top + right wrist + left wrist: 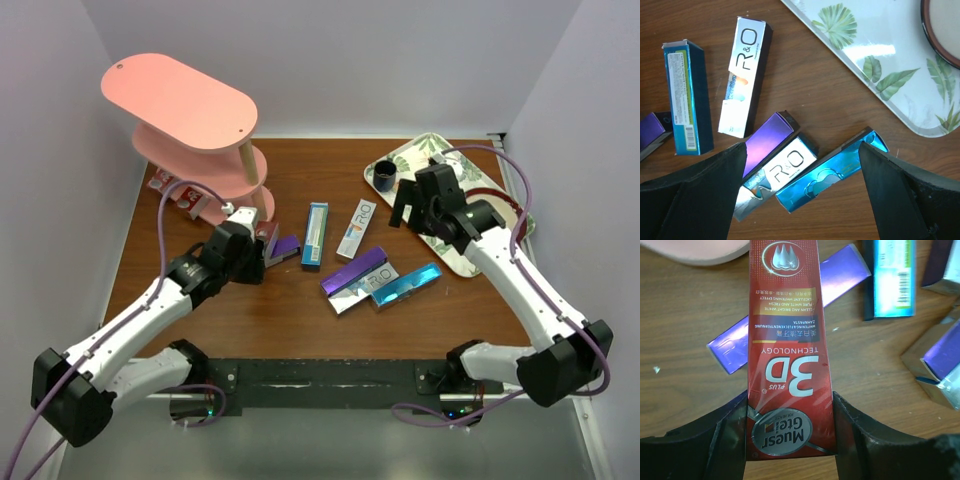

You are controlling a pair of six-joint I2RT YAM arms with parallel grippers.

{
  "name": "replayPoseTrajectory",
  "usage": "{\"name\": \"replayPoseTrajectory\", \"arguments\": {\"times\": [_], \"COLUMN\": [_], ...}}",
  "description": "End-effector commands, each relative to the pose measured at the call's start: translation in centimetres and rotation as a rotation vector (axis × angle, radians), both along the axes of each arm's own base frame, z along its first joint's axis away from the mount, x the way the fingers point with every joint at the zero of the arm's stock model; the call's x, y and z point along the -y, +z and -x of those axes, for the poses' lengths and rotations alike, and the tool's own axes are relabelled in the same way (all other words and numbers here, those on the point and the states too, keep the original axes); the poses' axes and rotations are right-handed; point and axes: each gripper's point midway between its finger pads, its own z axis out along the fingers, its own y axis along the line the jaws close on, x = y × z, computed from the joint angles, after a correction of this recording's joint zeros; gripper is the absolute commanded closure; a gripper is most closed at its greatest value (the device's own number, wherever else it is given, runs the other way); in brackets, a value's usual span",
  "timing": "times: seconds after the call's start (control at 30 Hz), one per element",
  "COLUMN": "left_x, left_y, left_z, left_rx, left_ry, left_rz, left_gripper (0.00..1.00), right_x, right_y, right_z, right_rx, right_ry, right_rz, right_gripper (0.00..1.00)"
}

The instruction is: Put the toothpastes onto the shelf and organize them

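**A:** Top external first. Where is your carton?

**B:** Your left arm (150, 310) reaches toward the foot of the pink shelf (180, 100). The red toothpaste carton (266, 234) is at its tip, near the bottom board. Two more red cartons (175, 192) lie at the shelf's left foot; I cannot tell whether they sit on the lowest board. Six other cartons lie loose mid-surface. Your right arm (520, 280) hangs by the leaf-patterned tray (420, 152).

**A:** Left wrist?

**B:** Your left fingers (725, 440) are drawn narrow and clamp the red toothpaste carton across its width, near the brand end. It juts out across a purple carton (840, 280) toward the shelf's pink edge.

**A:** How will it handle?

**B:** Light, I judge, and stiff along its length. It is hollow card, though, so squeeze hard and the walls will dent. The glossy print looks slippery, and gripped at one end the long overhang may swing. You'd do better to take the next one nearer its middle.

**A:** Right wrist?

**B:** Your right fingers (695, 195) stand wide and hold nothing. Below them a second purple carton (770, 137), a silver-white R&O carton (785, 167) and a glossy blue carton (830, 175) lie touching, side by side. A teal carton (685, 95) lies apart to the left.

**A:** Surface and room?

**B:** The surface (300, 330) is brown wood-grain and looks smooth, so cartons should slide on it. Plain white walls (330, 60) close in on three sides, and the shelf fills the far-left corner, so you have little swing room there.
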Motion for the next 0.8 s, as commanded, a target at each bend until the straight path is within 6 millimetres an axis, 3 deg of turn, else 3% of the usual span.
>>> {"name": "replayPoseTrajectory", "arguments": {"times": [0.0,0.13,0.47,0.67,0.77], "left_x": [-1.3,-3.2,-6.9,-6.8,-6.8], "left_y": [2.3,3.5,3.7,2.5,3.2], "left_z": [-1.9,-2.9,-5.6,-7.4,-8.4], "left_rx": [0.047,0.09,0.18,0.24,0.316], "left_ry": [0.09,0.14,0.16,0.098,0.068], "left_rz": [0.023,-0.026,-0.107,-0.127,-0.121], "left_gripper": [0.92,0.93,0.97,1.0,1.0], "right_x": [1.6,2.0,2.5,2.2,1.8], "right_y": [1.0,1.2,2.3,3.4,4.3], "right_z": [0.2,0.2,0.4,-0.3,-0.4], "right_rx": [0.051,0.068,0.131,0.212,0.286], "right_ry": [-0.025,-0.026,0.012,0.077,0.119], "right_rz": [0.033,0.038,0.062,0.08,0.068], "right_gripper": [0.01,0.01,0.01,0.01,0.01]}}
